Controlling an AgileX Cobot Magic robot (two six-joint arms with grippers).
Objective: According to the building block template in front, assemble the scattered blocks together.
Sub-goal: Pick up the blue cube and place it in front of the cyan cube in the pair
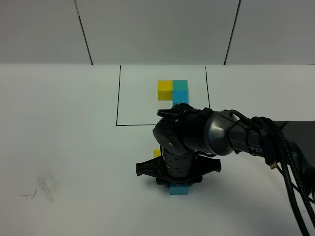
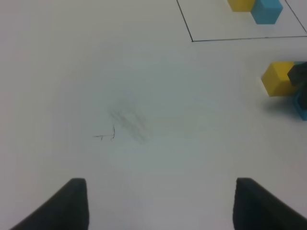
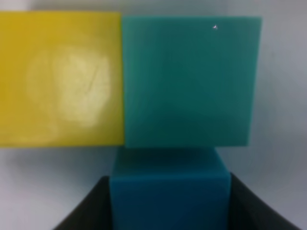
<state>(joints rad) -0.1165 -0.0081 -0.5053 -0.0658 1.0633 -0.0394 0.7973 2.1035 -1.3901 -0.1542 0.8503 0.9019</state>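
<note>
A smooth white counter [image 1: 59, 147] carries a black-outlined rectangular template [image 1: 162, 96] beyond the right jaws [image 1: 179, 184], which pinch a matte sky-blue cube [image 3: 169, 189]. Just off its far face sits a matte teal-green cube [image 3: 189, 81], flush beside a matte yellow cube [image 3: 60, 79]; the bulky black arm [image 1: 197, 135] hides most of them from above. The left jaws [image 2: 158, 203] hang spread over faint grey scuffs [image 2: 127, 122].
</note>
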